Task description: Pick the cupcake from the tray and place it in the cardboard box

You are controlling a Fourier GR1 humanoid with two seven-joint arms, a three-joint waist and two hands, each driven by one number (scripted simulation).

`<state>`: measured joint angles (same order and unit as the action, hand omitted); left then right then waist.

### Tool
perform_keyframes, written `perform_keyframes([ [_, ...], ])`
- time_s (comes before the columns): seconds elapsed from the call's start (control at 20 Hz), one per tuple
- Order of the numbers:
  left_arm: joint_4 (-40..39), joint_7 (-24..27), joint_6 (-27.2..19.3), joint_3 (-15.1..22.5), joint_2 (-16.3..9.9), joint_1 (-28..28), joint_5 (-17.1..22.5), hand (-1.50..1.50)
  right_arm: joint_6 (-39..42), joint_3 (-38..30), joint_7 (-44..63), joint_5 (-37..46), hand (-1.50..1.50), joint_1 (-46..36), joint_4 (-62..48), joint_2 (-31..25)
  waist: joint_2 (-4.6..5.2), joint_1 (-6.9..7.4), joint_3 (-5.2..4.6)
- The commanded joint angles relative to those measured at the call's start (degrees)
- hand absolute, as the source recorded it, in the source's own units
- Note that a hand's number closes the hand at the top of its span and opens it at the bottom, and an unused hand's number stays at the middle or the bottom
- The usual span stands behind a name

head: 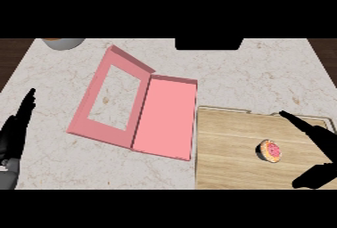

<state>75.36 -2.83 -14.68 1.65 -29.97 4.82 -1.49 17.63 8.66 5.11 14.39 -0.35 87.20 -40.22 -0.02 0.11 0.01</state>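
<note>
A small cupcake [270, 150] with pink sprinkled icing and a dark wrapper lies tipped on its side on the wooden tray [230, 156] at the lower right. My right hand [316, 138] hangs open just right of it, fingers stretched up and to the left, thumb low at the bottom edge, not touching the cupcake. A pink cardboard box [164, 118] lies open in the middle of the counter, its windowed lid [112, 95] folded out to the left. At the left edge my left hand [16, 129] rests open, fingers pointing up.
A grey bowl with orange contents [63, 42] sits at the back left corner. A black block [208, 43] stands at the back edge, centre. The marble counter [263, 75] stretches behind the tray, with dark wood beyond its side edges.
</note>
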Motion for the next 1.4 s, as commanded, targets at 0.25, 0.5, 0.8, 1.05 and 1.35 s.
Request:
perform_keyframes([
  [0.25,-2.05,1.50,3.66,-4.51,2.67,0.08,-3.36,0.00,4.26,-3.42,0.81,4.34,-1.50,0.24,3.62,6.68,0.00,-0.14,-0.01],
  [0.5,6.88,-3.72,4.57,-4.73,2.45,-3.29,-4.69,0.00,5.64,-4.39,-3.35,5.18,-1.50,3.64,5.28,8.20,-0.07,0.01,0.02],
  [0.8,2.05,-1.78,3.19,-5.19,6.62,0.12,-8.24,0.00,11.54,-5.53,3.66,4.66,-1.50,2.20,12.66,10.46,-0.02,-0.22,-0.01],
  [1.05,2.68,0.07,5.47,-6.49,6.58,-1.89,-8.20,0.00,12.16,-3.16,9.31,9.66,-1.50,-0.56,9.67,13.45,0.00,0.03,-0.01],
  [1.35,-1.76,0.68,7.55,-9.70,6.82,2.48,-8.34,0.00,11.78,-1.93,11.82,14.66,-1.50,0.55,9.27,17.52,0.00,-0.21,-0.01],
])
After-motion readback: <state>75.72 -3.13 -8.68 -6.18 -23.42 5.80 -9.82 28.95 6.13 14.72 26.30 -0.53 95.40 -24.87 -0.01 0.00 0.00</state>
